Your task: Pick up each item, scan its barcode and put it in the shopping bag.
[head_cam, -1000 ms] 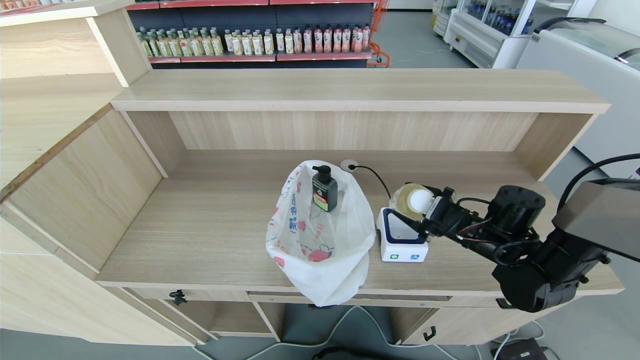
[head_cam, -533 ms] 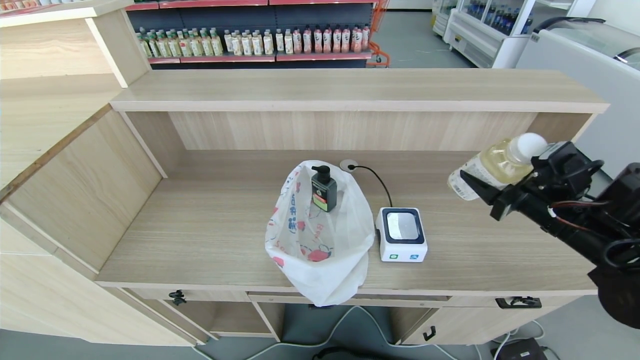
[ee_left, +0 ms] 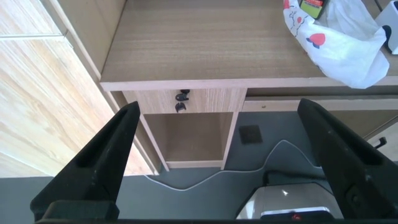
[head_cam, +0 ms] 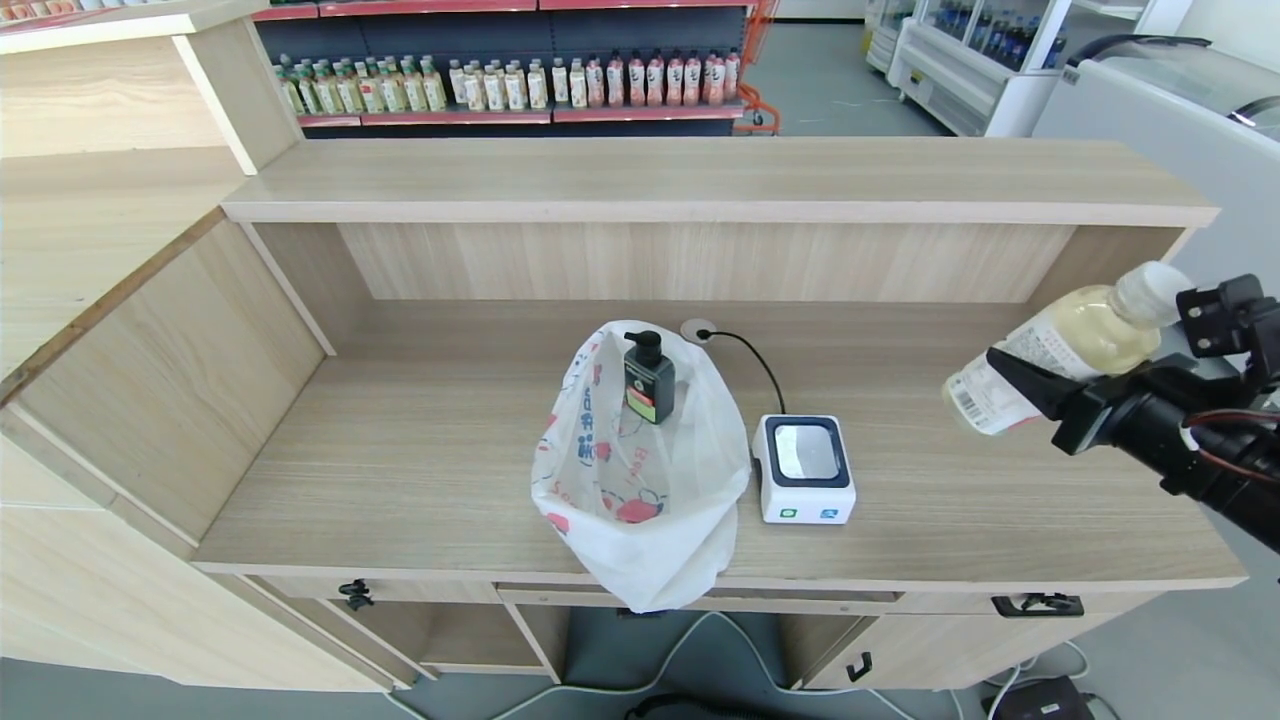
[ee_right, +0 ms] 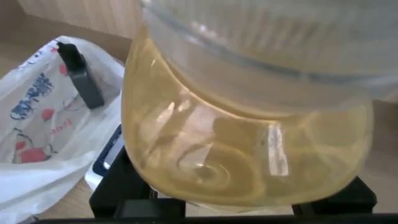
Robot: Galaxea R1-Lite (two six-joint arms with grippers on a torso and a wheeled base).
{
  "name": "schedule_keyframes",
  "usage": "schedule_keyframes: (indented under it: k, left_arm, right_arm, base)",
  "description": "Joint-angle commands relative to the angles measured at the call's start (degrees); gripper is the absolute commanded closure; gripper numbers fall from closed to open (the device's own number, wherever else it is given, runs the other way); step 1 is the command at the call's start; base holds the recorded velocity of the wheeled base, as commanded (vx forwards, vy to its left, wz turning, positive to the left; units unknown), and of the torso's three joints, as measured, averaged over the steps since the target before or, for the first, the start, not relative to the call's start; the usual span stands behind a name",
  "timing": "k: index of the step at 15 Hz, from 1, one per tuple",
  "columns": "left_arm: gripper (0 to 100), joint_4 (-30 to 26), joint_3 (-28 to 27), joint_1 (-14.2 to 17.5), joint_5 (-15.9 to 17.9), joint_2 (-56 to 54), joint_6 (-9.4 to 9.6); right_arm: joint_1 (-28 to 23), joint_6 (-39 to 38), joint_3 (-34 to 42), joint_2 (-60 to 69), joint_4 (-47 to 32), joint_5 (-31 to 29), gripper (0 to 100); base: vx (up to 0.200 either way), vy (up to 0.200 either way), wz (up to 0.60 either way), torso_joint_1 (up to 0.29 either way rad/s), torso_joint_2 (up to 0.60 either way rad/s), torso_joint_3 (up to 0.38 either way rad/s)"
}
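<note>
Two levels of pale wood grain make up the worktop (head_cam: 420, 470): a broad lower surface walled at both ends, and a raised ledge (head_cam: 700, 180) running along its far side. Beyond the ledge is a shop floor with a shelf of drink bottles (head_cam: 500, 85) in a long row, and chest freezers (head_cam: 1150, 90) off to the right. Near the middle of the lower surface stands a white shopping bag (head_cam: 640, 500) with red and blue print, its mouth open and its bottom sagging over the near edge; a black pump bottle (head_cam: 649, 380) stands upright inside it. Just to the right of the bag sits a white scanner (head_cam: 805, 470) with a dark window facing up, and a black cable (head_cam: 755, 355) runs from it to a round port near the back wall. The right end effector (head_cam: 1090, 375) is clamped on a clear bottle of yellowish drink (head_cam: 1060, 345), held in the air over the right end of the worktop, well apart from the scanner. Its long axis is tilted: the white cap points up and to the right, the base down and left toward the scanner, with the label's barcode near the base. The left end effector (ee_left: 217, 174) is held well above the worktop's height, out in front of the worktop's near edge, its fingers (ee_left: 99, 162) spread wide with nothing between them.
</note>
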State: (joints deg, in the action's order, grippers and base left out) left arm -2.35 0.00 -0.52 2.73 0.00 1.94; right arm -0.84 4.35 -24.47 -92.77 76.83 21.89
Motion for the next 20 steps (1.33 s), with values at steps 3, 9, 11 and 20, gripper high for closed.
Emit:
schedule_keyframes:
  k: [3,9,11,20]
  left_arm:
    - [0,0.0,0.0,0.0,0.0,0.0,0.00]
    - [0,0.0,0.0,0.0,0.0,0.0,0.00]
    - [0,0.0,0.0,0.0,0.0,0.0,0.00]
    - [0,0.0,0.0,0.0,0.0,0.1,0.08]
  right_arm:
    - [6.6,-9.8,-4.4,0.9,-2.6,-1.6,100]
    - [12.5,-10.4,-8.9,0.7,-12.0,-7.5,100]
    - [12.6,-10.3,-8.7,0.4,-12.0,-7.7,100]
    - [13.2,-10.8,-9.5,4.8,-17.2,-7.7,100]
  base:
    - [0.000,0.000,0.00,0.000,0.00,0.000]
    - [0.000,0.000,0.00,0.000,0.00,0.000]
    - [0.000,0.000,0.00,0.000,0.00,0.000]
    - [0.000,0.067,0.00,0.000,0.00,0.001]
